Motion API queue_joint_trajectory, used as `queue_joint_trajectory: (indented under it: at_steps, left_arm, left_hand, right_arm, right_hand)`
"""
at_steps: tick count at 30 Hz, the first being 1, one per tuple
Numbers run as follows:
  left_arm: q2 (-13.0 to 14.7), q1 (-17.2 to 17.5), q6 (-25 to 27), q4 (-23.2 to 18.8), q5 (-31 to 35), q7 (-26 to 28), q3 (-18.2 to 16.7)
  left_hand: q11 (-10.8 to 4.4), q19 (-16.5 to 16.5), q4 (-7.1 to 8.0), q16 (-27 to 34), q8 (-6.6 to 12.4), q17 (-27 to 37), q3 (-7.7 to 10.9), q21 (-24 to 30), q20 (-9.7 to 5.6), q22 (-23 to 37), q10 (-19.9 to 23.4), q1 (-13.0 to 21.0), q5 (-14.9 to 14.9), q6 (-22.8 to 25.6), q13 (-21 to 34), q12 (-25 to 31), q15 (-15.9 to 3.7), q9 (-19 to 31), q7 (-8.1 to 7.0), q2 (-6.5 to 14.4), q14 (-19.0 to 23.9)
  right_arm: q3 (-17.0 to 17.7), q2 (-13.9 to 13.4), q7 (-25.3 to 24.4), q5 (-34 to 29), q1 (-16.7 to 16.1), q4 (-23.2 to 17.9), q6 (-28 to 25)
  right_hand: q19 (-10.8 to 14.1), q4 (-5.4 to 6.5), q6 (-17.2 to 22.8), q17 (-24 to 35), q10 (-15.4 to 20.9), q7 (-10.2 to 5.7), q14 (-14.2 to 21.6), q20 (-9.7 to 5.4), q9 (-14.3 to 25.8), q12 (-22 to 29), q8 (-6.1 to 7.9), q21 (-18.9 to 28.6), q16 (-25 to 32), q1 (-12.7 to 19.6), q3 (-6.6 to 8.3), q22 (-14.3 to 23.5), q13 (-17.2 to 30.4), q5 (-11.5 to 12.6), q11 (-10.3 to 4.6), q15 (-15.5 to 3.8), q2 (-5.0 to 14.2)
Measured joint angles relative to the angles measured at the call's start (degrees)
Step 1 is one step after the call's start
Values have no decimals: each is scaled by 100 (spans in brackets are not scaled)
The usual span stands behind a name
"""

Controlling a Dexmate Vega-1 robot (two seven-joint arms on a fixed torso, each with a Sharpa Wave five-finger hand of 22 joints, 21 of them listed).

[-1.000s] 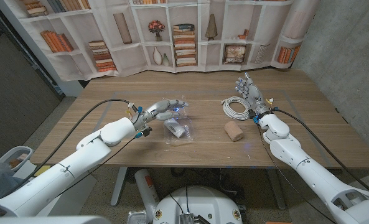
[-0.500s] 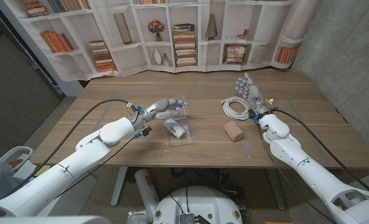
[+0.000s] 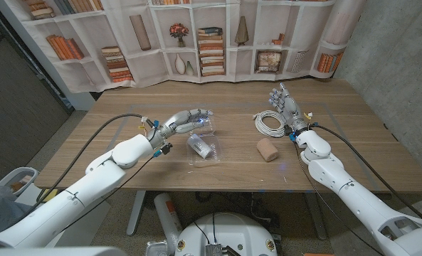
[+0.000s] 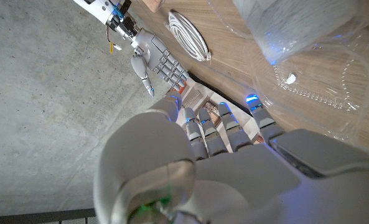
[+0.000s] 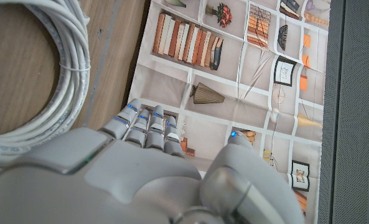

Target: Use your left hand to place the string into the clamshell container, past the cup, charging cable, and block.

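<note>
The string (image 3: 201, 147), a whitish spool, lies on its side inside the clear clamshell container (image 3: 212, 158), whose lid stands open. In the left wrist view the string (image 4: 296, 25) sits in the clear container (image 4: 333, 87). My left hand (image 3: 184, 121) hovers by the container's far left corner with its fingers stretched out and apart, holding nothing. The white charging cable (image 3: 269, 124) is coiled to the right, and the tan block (image 3: 267, 150) lies nearer than it. My right hand (image 3: 286, 105) stands upright beside the coil, fingers apart and empty.
The right wrist view has the cable coil (image 5: 35, 74) close to my right hand (image 5: 140, 168). The left wrist view catches my right hand (image 4: 154, 57) and the cable (image 4: 188, 34) across the table. A printed bookshelf backdrop (image 3: 196, 35) hangs behind the table.
My left hand's fingers have drawn back a little from the container. The string lies in the container as before, and the right hand has not moved.
</note>
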Motion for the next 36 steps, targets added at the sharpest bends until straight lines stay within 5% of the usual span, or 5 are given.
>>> queue_joint_trajectory:
  at_steps: [11, 36]
  left_arm:
    - [-215, 110, -174, 130, -218, 12, -179]
    - [-533, 266, -623, 228, -551, 201, -423]
  left_hand:
    - [83, 12, 412, 1, -133, -79, -270, -44, -12, 0, 39, -650, -85, -11, -108, 0, 24, 27, 52, -93, 25]
    - [143, 249, 575, 23, -312, -182, -434, -19, 3, -1, 100, -1013, -85, -65, -241, 0, 112, 11, 81, -151, 112]
  right_arm:
    - [2, 2, -40, -11, -21, -31, 15]
    - [23, -9, -105, -31, -54, -125, 27]
  right_hand:
    - [0, 0, 0, 0, 0, 0, 0, 0, 0, 0, 0, 0, 0, -22, 0, 0, 0, 0, 0, 0, 22]
    - [0, -17, 30, 0, 0, -30, -1, 0, 0, 0, 0, 0, 0, -22, -17, 0, 0, 0, 0, 0, 22]
